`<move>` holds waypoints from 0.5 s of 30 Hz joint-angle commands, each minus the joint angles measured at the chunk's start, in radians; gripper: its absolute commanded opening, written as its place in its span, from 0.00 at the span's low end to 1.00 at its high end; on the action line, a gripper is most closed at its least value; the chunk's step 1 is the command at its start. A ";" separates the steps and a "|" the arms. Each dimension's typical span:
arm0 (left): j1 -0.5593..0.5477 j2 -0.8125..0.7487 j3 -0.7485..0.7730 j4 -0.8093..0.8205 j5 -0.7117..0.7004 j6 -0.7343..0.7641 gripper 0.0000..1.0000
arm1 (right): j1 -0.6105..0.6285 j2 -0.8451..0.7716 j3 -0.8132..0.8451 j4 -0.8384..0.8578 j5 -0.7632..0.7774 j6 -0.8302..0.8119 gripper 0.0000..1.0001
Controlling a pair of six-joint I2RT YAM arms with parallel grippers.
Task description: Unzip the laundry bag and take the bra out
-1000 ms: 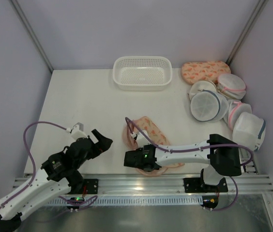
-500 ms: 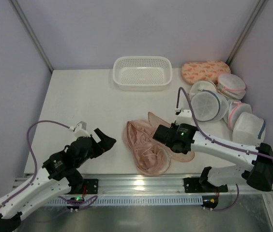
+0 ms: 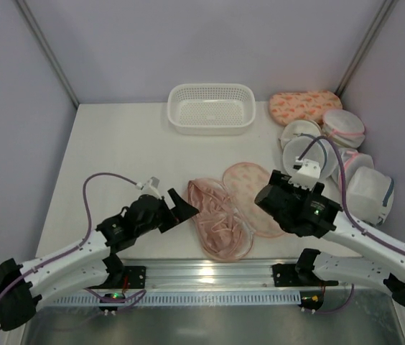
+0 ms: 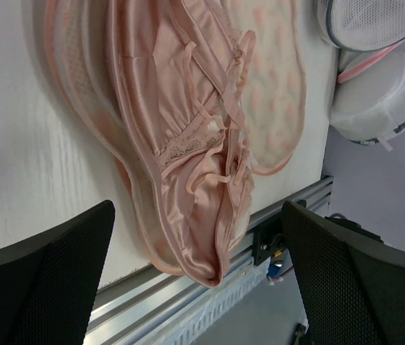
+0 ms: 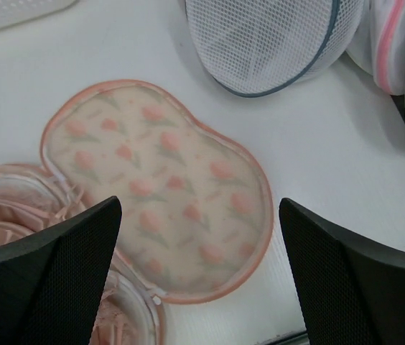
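The bag (image 5: 166, 187) lay unzipped and folded open on the counter (image 3: 116, 158) near its front edge. Its printed flap was spread flat to the right, so the bra (image 4: 181, 122) sat exposed in the left half, not yet taken out. The left fingers (image 4: 52, 266) stood wide apart just beside the bra's left edge, seemingly lined up to take it. The right fingers (image 5: 44, 266), also apart and holding nothing, hovered over the flap, probably leaving the bra free for the other arm.
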 commanded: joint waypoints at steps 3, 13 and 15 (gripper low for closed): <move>0.002 0.170 0.016 0.298 0.081 -0.052 0.99 | 0.019 -0.135 -0.095 0.219 -0.043 -0.143 0.94; 0.002 0.386 0.085 0.295 0.116 -0.061 0.97 | 0.038 -0.125 -0.147 0.222 -0.080 -0.106 0.93; 0.002 0.402 0.085 0.325 0.121 -0.066 0.96 | 0.041 -0.133 -0.153 0.228 -0.082 -0.103 0.91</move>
